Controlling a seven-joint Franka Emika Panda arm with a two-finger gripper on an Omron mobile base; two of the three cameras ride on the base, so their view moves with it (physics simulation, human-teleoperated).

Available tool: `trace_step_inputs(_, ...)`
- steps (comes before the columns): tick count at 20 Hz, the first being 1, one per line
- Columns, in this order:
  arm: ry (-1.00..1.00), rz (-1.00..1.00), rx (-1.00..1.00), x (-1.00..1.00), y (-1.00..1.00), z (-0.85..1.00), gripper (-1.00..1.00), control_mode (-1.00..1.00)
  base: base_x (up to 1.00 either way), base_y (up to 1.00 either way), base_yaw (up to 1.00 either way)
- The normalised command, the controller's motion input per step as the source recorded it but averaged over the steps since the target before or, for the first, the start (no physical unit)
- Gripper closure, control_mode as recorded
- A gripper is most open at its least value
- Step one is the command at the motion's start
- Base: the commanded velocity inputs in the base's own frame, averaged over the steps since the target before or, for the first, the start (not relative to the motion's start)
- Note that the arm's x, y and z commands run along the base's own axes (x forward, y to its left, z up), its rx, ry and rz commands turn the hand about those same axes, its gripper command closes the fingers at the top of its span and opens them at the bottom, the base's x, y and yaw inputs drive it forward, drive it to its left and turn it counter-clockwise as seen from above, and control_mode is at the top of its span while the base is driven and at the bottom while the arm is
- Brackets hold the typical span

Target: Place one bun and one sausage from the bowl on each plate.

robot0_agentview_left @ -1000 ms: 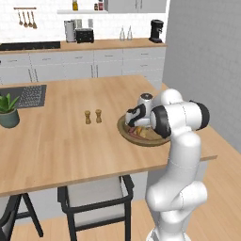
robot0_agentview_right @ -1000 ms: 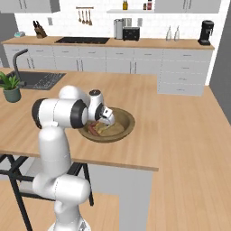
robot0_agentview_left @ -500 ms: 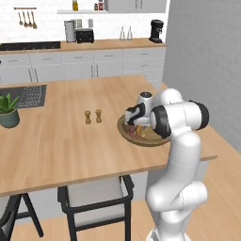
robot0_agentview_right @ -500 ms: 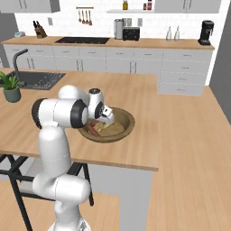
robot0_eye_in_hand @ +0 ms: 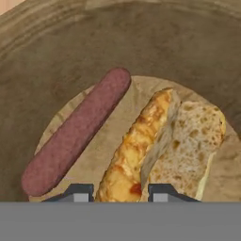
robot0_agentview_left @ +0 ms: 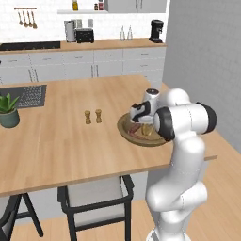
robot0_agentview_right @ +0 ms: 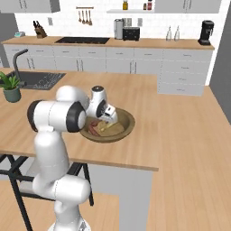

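Note:
In the hand view my gripper (robot0_eye_in_hand: 121, 192) reaches down into the dark-brown wooden bowl (robot0_eye_in_hand: 188, 56). Its two fingertips (robot0_eye_in_hand: 80, 191) press on either side of a golden bun (robot0_eye_in_hand: 136, 141), so it is shut on that bun. The paler cut face of the same bun (robot0_eye_in_hand: 190, 146) shows on the right. A reddish-brown sausage (robot0_eye_in_hand: 77, 132) lies slanted to the left, apart from the fingers. From the base the hand (robot0_agentview_left: 140, 117) hangs low over the bowl (robot0_agentview_left: 125, 130) near the island's right front edge; the bowl (robot0_agentview_right: 127, 118) and the hand (robot0_agentview_right: 104, 118) also appear from the right. The plates are out of view.
Two small wooden shakers (robot0_agentview_left: 92, 116) stand mid-island, left of the bowl. A potted plant (robot0_agentview_left: 8, 110) and a sink (robot0_agentview_left: 26, 95) are at the far left. A chair (robot0_agentview_left: 94, 202) is tucked under the front edge. A grey wall (robot0_agentview_left: 207, 61) rises to the right.
The jaws have gone from wide open to shut on the bun. The arm has stayed low over the bowl but has begun to move, a little up and to the right in the left base view.

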Motion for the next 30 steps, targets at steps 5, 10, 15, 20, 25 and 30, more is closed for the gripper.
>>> trace_step_inputs(5,-0.02,0.01,0.00,-0.62,-0.18,0.86,1.00,-1.00,0.00,0.00,0.00)
trace_step_inputs(10,0.00,0.13,0.00,-0.84,0.51,1.00,1.00,-1.00,0.00,0.00,0.00)
trace_step_inputs(15,-0.01,0.20,0.00,-0.97,0.20,0.97,1.00,-1.00,0.00,0.00,0.00)
trace_step_inputs(20,0.00,0.25,0.00,-1.00,0.15,0.84,1.00,-1.00,0.00,0.00,0.00)
trace_step_inputs(25,0.00,0.33,-0.01,-1.00,0.04,0.55,1.00,-1.00,0.00,0.00,0.00)
trace_step_inputs(30,-0.03,0.04,-0.02,-0.98,0.00,0.30,1.00,-1.00,0.00,0.00,0.00)
